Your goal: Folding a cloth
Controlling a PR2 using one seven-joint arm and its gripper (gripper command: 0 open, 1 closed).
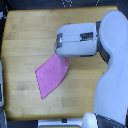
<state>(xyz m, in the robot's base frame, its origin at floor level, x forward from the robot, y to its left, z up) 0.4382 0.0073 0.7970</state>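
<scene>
Cloth: pink cloth [52, 75] is partly lifted off the wooden table [25, 40], turned at an angle, near the middle and toward the lower part of the view.
Hidden part: its upper corner is covered by the white arm [80, 40], so the full outline cannot be traced.
Gripper: no fingers can be made out; they are concealed under the arm's casing, and whether they are apart, together or clamped on the cloth cannot be told.
Arm: it is cut off at the exterior view's right edge and fills much of that side.
Blur: the picture is soft; the fabric's texture is not resolved.
Edges: three corners are seen, the lowest pointing toward the table's near edge.
Open room: bare wood is seen toward the exterior view's left and above the cloth.
</scene>
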